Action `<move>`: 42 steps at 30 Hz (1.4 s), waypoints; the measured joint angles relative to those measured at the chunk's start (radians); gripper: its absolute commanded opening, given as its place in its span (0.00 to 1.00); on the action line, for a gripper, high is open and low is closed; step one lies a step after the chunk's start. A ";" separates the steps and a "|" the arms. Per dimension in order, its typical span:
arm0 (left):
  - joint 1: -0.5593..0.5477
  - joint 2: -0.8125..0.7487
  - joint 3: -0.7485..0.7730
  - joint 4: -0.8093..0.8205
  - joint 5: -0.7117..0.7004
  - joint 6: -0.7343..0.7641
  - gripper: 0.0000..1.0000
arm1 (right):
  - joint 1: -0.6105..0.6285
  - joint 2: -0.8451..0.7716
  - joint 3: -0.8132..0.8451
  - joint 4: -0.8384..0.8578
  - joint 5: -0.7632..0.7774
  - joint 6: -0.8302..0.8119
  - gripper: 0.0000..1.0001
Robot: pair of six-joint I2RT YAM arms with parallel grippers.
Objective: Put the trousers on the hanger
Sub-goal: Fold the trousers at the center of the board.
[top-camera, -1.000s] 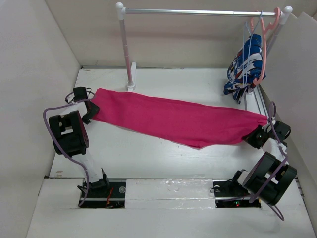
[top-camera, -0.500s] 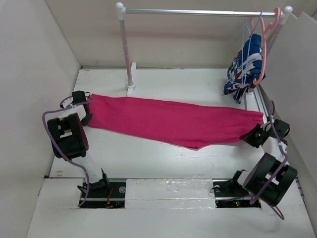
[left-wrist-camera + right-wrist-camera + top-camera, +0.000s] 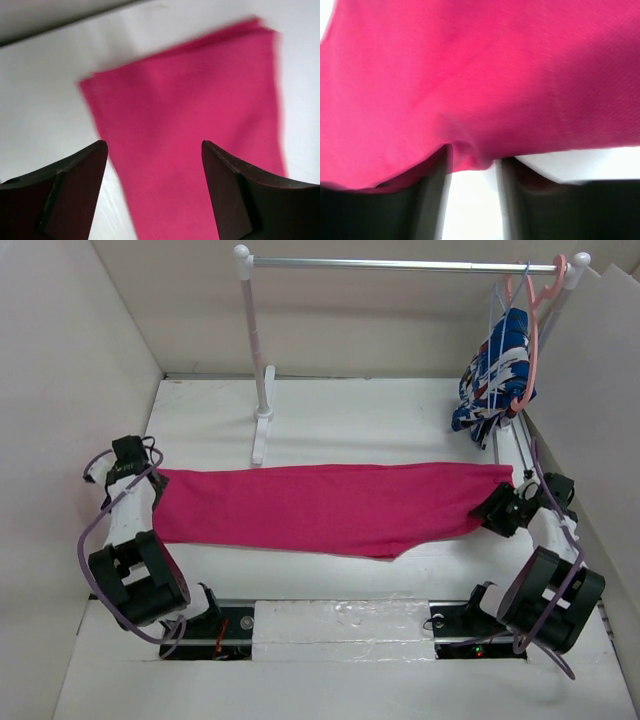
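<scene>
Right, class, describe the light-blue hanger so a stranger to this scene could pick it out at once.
Find the rail across the back of the table and follow it to its right end, where a blue-and-white garment hangs. The hanger is the thin light-blue wire frame there; the pink hanger beside it is thicker.

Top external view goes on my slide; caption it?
Bright magenta-pink cloth trousers stretched across the white table; thin light-blue wire hanger hangs on the metal rail.

a blue-and-white patterned garment (image 3: 495, 375) and a salmon-pink hanger (image 3: 534, 340) hang at the right end of the rail (image 3: 400, 264) above the white table (image 3: 380, 410).
</scene>
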 measured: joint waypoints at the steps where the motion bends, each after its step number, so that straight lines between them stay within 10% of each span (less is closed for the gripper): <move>1: -0.023 -0.008 0.017 -0.004 0.028 -0.004 0.72 | 0.005 0.005 0.011 0.000 -0.008 -0.001 0.68; 18: -1.013 0.029 0.085 0.244 0.380 0.017 0.59 | -0.235 -0.093 -0.019 0.071 0.008 0.043 0.93; 28: -1.107 0.108 0.033 0.311 0.377 0.046 0.57 | -0.292 0.219 -0.125 0.560 -0.248 0.220 0.94; 38: -1.098 0.085 -0.082 0.294 0.293 0.061 0.50 | -0.252 0.232 -0.214 0.752 -0.193 0.276 0.08; 42: -1.097 0.070 -0.090 0.286 0.279 0.072 0.46 | -0.240 0.108 -0.224 0.697 -0.167 0.268 0.00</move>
